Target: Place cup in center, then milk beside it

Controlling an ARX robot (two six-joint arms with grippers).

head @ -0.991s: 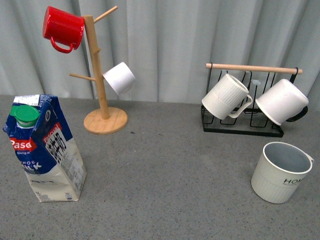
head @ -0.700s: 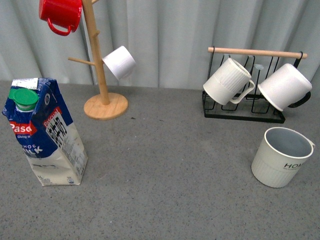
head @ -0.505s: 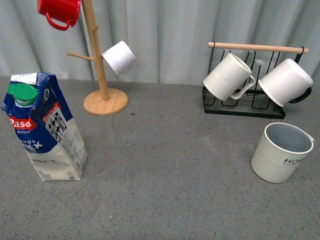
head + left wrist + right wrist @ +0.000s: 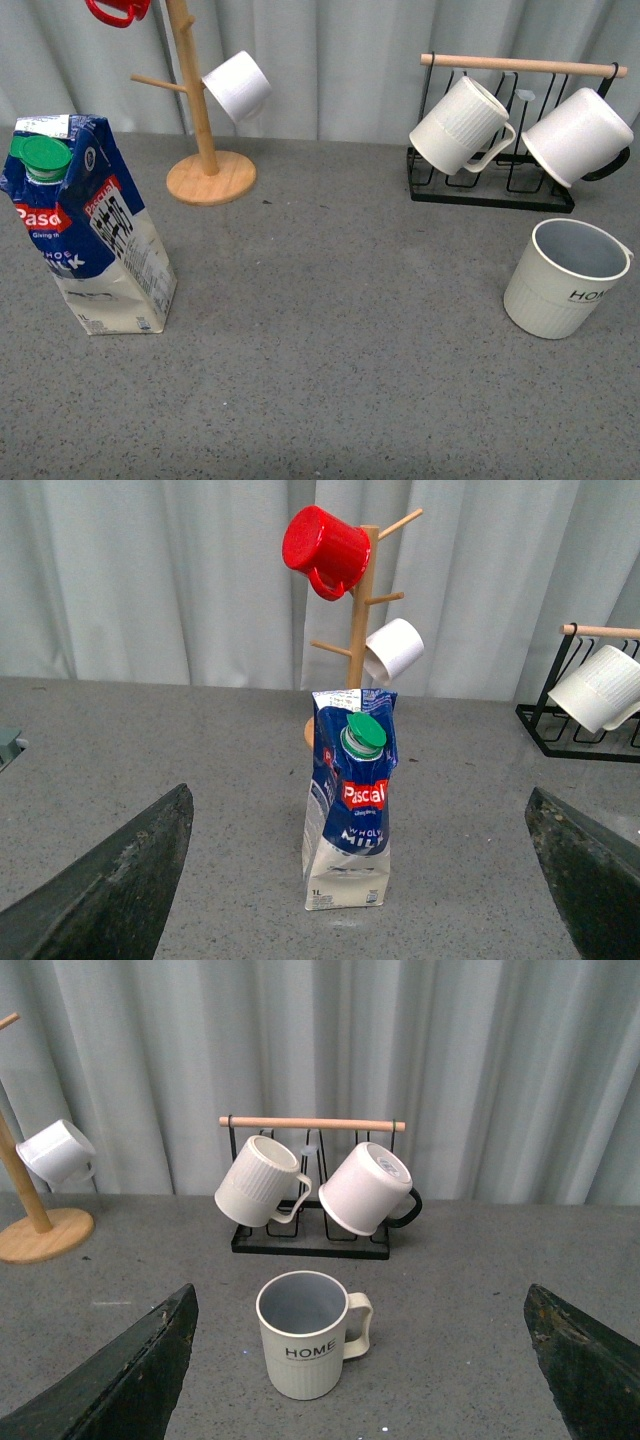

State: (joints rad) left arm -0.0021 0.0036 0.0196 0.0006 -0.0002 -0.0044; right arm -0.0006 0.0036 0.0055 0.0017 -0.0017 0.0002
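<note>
The cup [image 4: 563,277], off-white with black "HOME" lettering and a grey-blue inside, stands upright at the right of the grey table. It also shows in the right wrist view [image 4: 306,1334], between and beyond the wide-open fingers of my right gripper [image 4: 365,1380]. The milk [image 4: 86,228], a blue and cream carton with a green cap, stands upright at the left. In the left wrist view the milk [image 4: 349,800] stands between and beyond the wide-open fingers of my left gripper [image 4: 365,895]. Neither gripper shows in the front view.
A wooden mug tree [image 4: 202,120] at the back left holds a red mug [image 4: 118,8] and a white mug [image 4: 238,86]. A black wire rack [image 4: 505,130] with a wooden bar at the back right holds a ribbed white mug [image 4: 457,126] and another white mug [image 4: 577,136].
The front view has tilted downward: everything has shifted up in the picture and the red mug is now mostly cut off. The cup and the milk have not moved on the table.
</note>
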